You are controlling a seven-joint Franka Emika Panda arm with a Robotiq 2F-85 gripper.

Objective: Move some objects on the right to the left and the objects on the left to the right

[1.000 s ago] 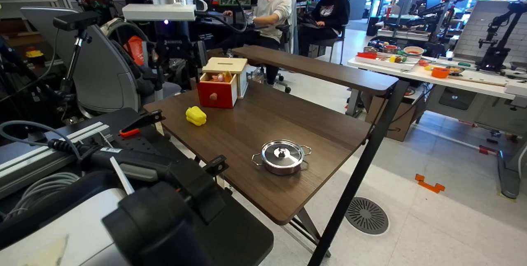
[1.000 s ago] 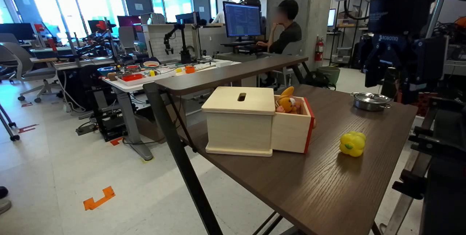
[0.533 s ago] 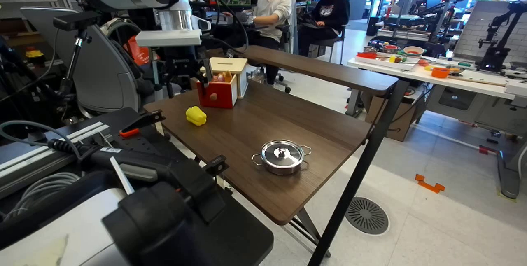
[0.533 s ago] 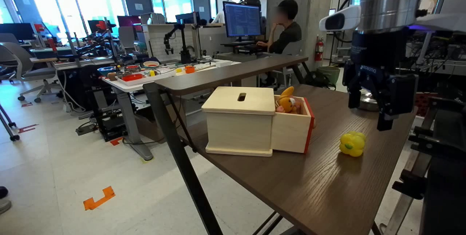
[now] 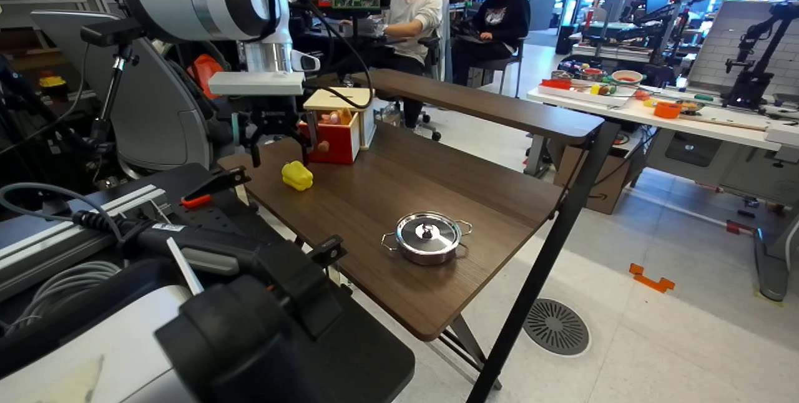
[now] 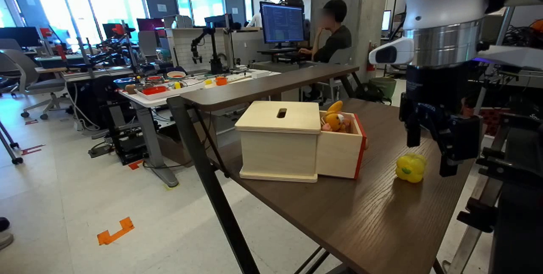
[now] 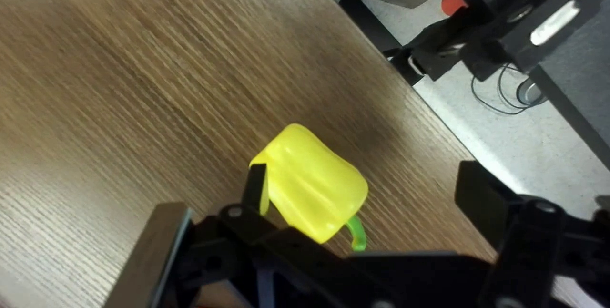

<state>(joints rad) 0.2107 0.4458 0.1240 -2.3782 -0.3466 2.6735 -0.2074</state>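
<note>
I've got the hand (image 7: pixel 366 185) spread wide just above the yellow bell pepper (image 7: pixel 312 184) on the bench (image 5: pixel 387 172); in an exterior view the lidded metal pot (image 5: pixel 428 238) stands nearer, right, the red-fronted drawer (image 5: pixel 340 146) farther.

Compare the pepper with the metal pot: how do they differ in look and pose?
Colour: the pepper is bright yellow; the metal pot is shiny silver.
Parts: the pepper has a green stem; the pot has a knobbed lid.
Pose: the pepper lies on its side; the pot stands upright.
Shared: both rest on the brown table, and neither is held by the open gripper.
</note>
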